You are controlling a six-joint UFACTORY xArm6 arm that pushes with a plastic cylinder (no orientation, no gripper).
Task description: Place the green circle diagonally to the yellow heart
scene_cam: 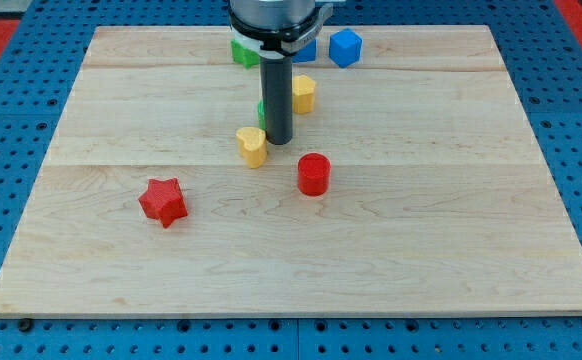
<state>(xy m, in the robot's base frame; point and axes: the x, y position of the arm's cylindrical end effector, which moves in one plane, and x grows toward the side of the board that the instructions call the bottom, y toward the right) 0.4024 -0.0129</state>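
Observation:
The yellow heart (253,146) lies near the board's middle. My tip (278,140) rests on the board just right of the heart, close to it or touching. A sliver of a green block (261,110) shows at the rod's left edge, just above the heart. The rod hides most of it, so its shape cannot be made out. A second green block (240,52) sits at the view's top, partly hidden by the arm, and its shape is also unclear.
A second yellow block (303,94) sits right of the rod. A red cylinder (313,174) lies below and right of the tip, and a red star (163,202) at lower left. Two blue blocks (345,47) (305,49) sit at the top edge of the wooden board (451,230).

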